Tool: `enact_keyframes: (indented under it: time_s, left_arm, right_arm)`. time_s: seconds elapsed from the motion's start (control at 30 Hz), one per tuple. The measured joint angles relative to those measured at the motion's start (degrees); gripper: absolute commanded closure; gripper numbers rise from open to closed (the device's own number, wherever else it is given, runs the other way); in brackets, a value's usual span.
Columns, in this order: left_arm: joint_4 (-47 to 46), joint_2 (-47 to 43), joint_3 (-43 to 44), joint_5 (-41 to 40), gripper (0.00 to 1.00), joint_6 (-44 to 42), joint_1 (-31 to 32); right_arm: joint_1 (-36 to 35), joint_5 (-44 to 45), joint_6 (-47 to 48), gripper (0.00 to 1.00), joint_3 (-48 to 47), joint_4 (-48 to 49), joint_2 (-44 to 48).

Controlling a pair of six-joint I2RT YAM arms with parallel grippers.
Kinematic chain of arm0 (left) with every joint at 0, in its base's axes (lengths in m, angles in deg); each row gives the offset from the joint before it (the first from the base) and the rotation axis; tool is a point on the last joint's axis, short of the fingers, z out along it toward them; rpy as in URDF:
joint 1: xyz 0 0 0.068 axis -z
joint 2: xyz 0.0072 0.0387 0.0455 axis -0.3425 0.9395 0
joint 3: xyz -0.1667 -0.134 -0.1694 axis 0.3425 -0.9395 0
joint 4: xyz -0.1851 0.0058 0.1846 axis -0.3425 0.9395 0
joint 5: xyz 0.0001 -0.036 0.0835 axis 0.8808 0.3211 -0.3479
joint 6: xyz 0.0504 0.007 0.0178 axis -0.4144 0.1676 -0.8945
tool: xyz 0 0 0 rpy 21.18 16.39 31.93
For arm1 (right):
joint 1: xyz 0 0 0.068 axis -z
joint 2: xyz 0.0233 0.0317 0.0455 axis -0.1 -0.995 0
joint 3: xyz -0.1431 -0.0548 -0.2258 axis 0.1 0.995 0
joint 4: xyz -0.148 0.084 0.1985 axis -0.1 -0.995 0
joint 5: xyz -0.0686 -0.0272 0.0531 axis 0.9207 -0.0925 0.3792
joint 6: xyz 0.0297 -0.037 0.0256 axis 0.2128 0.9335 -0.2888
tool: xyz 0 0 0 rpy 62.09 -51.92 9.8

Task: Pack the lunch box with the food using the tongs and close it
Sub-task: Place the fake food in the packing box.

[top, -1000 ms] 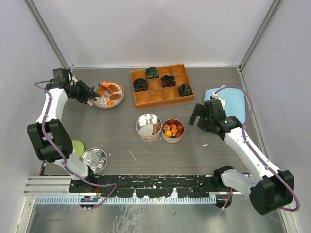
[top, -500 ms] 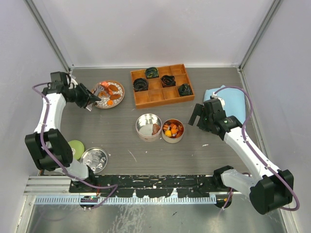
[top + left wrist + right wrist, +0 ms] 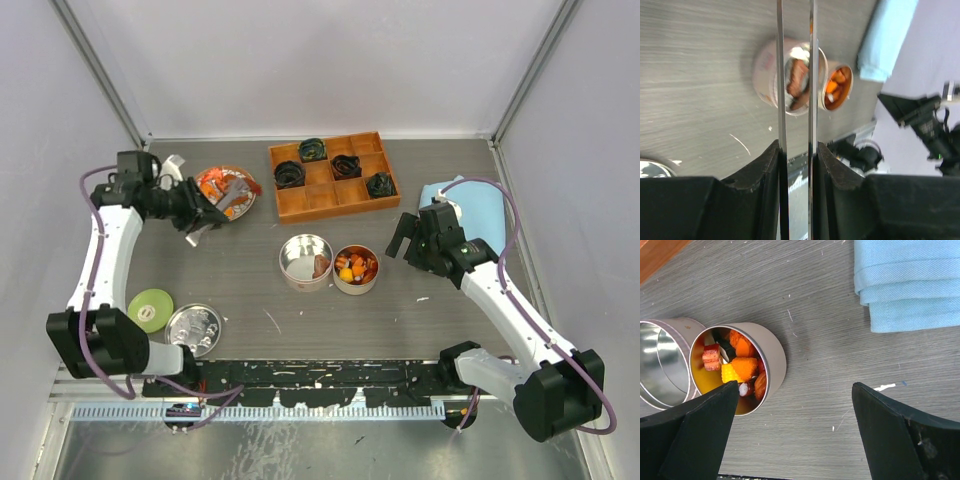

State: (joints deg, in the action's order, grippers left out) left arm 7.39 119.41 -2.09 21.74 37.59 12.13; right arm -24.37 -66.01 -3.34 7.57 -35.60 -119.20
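Though left gripper tight on tongs, right gripper agape: food in 2 tins.

Dark coils sit in a wooden tray, near a folded blue cloth.

A robotics lab test cell. A grey wood-grain counter is boxed in by plain pale walls with bare metal corner posts. Two cabled white-and-black robot arms, left and right, rise from an aluminium rail at its near edge.
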Motion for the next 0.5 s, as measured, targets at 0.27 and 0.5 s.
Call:
enact_keyframes:
  time_s: [0.27,0.5]
  left_arm:
    - [4.4,-3.1,-0.2,3.3,0.85,-2.9,14.1]
    - [10.4,-3.4,-1.0,-0.2,0.84,-5.6,22.1]
  right_arm:
    - [0.0,-0.7,-0.7,0.0,0.0,0.3,0.0]
    - [0.0,-0.8,-0.9,0.0,0.0,0.3,0.1]
